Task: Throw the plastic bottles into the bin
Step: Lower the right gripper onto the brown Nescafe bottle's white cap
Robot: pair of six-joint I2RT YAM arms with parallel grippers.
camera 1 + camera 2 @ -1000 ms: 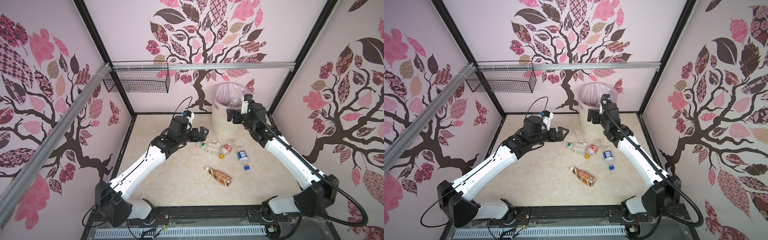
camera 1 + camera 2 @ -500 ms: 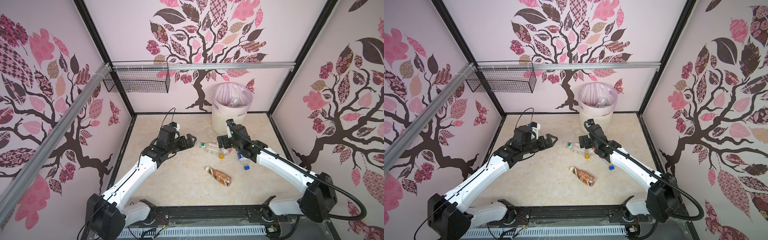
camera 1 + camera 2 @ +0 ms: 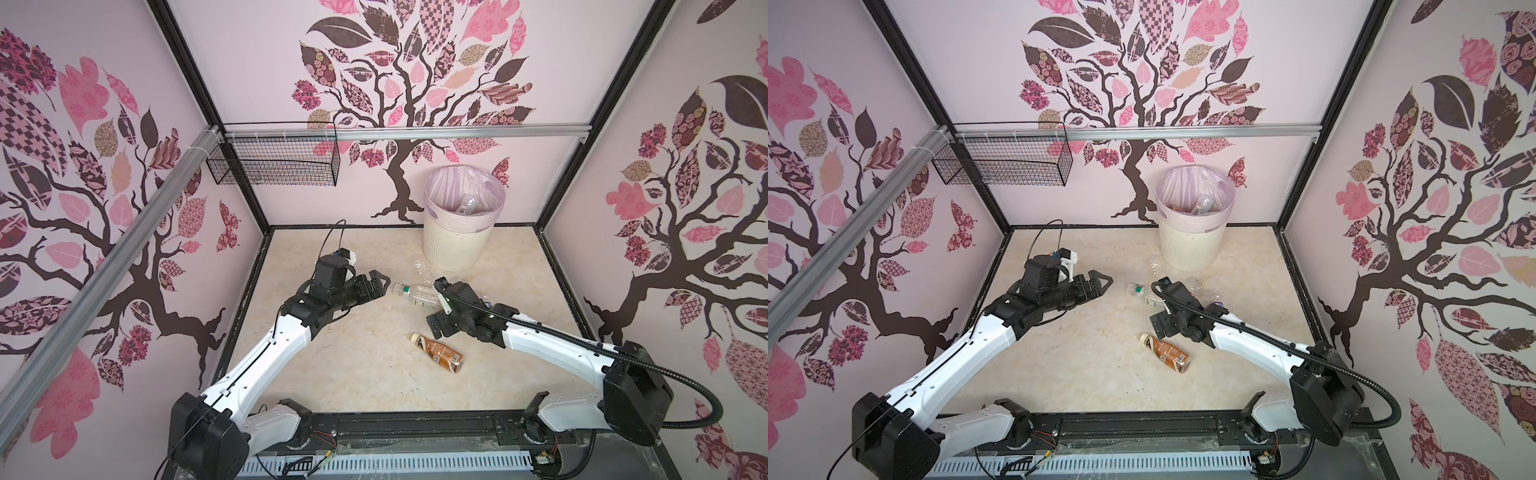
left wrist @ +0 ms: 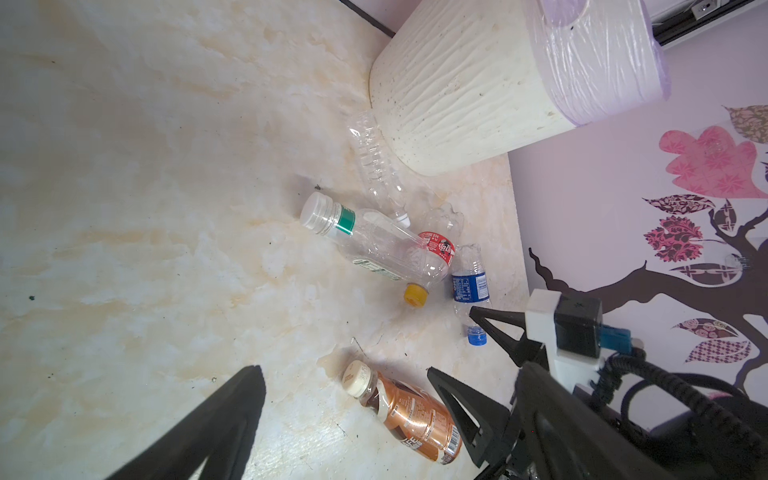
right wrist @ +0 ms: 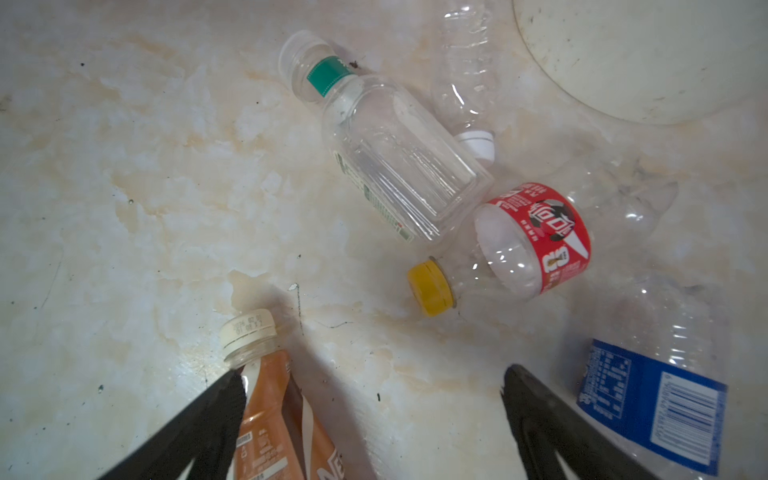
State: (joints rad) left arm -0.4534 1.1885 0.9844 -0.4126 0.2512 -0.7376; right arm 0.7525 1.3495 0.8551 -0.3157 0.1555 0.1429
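Right arm change: 1 second ago the right gripper (image 5: 372, 378) was up at the rim of the bin (image 3: 453, 245); now it is low over the table (image 3: 332, 374).
Left arm change: the left gripper (image 3: 380, 287) has drawn back a little toward its own side.
Bottles change: the 5 loose ones lie where they did.
Right jaws: spread wide and empty, above the table, with the brown-labelled bottle (image 5: 270, 415) in view between the fingers, beside the left one; contact with it cannot be told.
Left jaws: spread wide and empty, tips well above the table, clear of the green-banded bottle (image 5: 395, 166).
Loose bottles: all on their sides; the red-labelled bottle (image 5: 536, 237) has a yellow cap, and the ribbed clear bottle (image 4: 374, 162) lies against the bin's foot.
Bin: upright by the back wall, pink-lined, with binned bottles (image 3: 467, 203) inside.
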